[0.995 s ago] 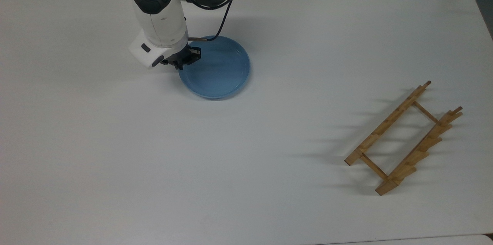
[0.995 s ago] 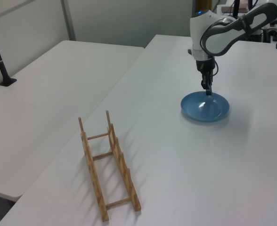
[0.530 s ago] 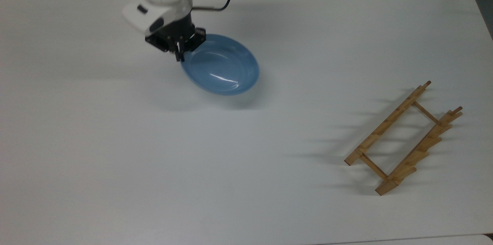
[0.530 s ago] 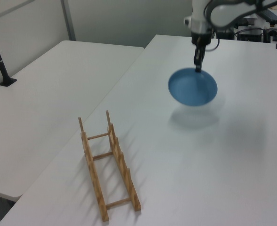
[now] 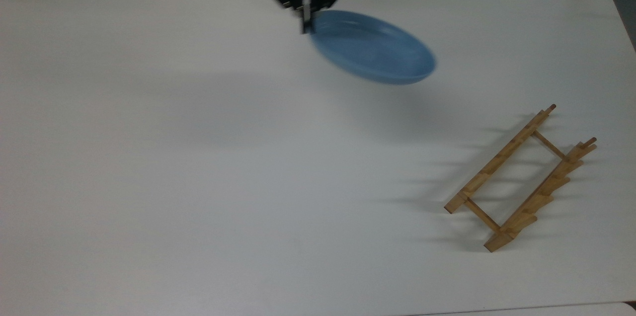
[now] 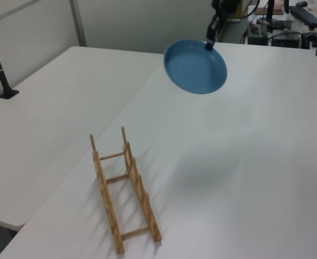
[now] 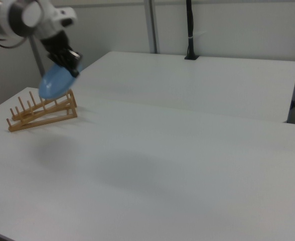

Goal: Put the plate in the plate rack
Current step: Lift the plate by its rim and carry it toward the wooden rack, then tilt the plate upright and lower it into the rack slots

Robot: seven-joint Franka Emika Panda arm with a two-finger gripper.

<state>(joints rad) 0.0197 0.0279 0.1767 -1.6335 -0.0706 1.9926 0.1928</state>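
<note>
Item: round matte light-blue plate [image 5: 372, 47], in transit, airborne.
Hangs tilted from black two-finger gripper [image 5: 306, 27], clenched on its rim, above white table [image 5: 198, 182]. Light-brown wooden pegged plate rack [image 5: 521, 182] stands well apart, unfilled. Pickup done; carrying and slotting remain.

- 1 plate [image 5: 372, 50], blue
- 1 rack [image 5: 521, 179], wood: 2 rails, 3 cross dowels
- 1 gripper [image 5: 306, 23]
- 2 tables [image 6: 61, 108]
- 1 black post [image 7: 189, 30]
</note>
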